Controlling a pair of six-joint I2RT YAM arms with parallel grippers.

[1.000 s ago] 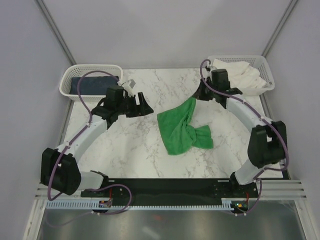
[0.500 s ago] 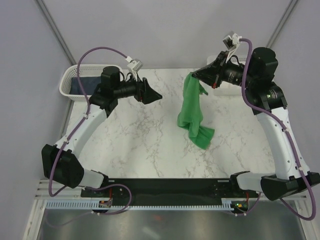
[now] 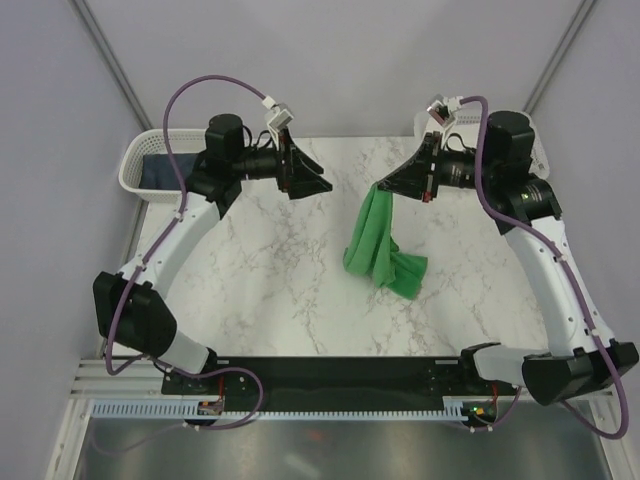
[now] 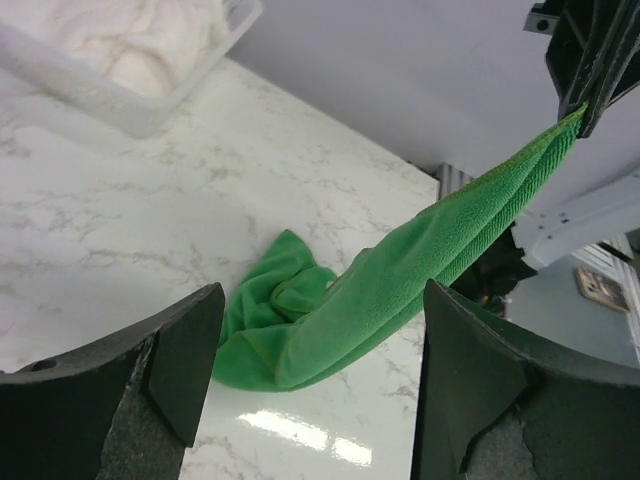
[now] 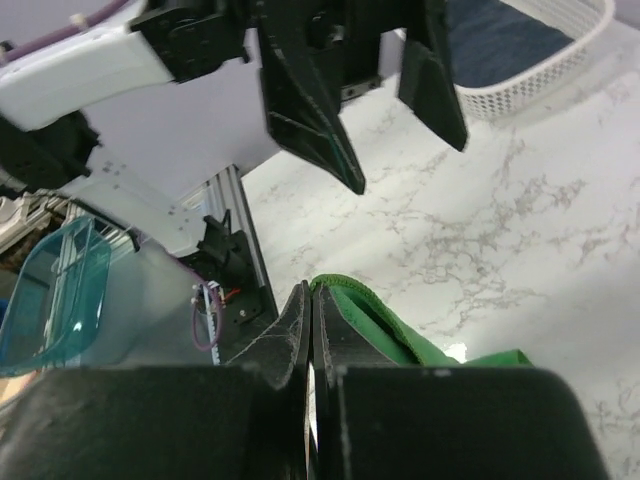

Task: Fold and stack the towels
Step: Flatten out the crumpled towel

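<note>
My right gripper [image 3: 385, 187] is shut on one edge of the green towel [image 3: 374, 240] and holds it up, so the towel hangs down with its lower end bunched on the marble table [image 3: 260, 290]. The towel also shows in the left wrist view [image 4: 400, 290] and at my right fingertips [image 5: 365, 310]. My left gripper [image 3: 320, 185] is open and empty, raised above the table to the left of the towel. The navy towel [image 3: 155, 172] lies in the left basket [image 3: 135, 165]. The white towel [image 4: 150, 35] lies in the right basket [image 4: 130, 110].
The left white mesh basket stands at the table's back left corner; the right one [image 3: 538, 150] stands at the back right, mostly hidden behind my right arm. Grey walls close in the back and sides. A black rail [image 3: 330, 372] runs along the near edge.
My right gripper has lifted the green towel higher. My left arm has risen and turned its open gripper toward the hanging towel.
</note>
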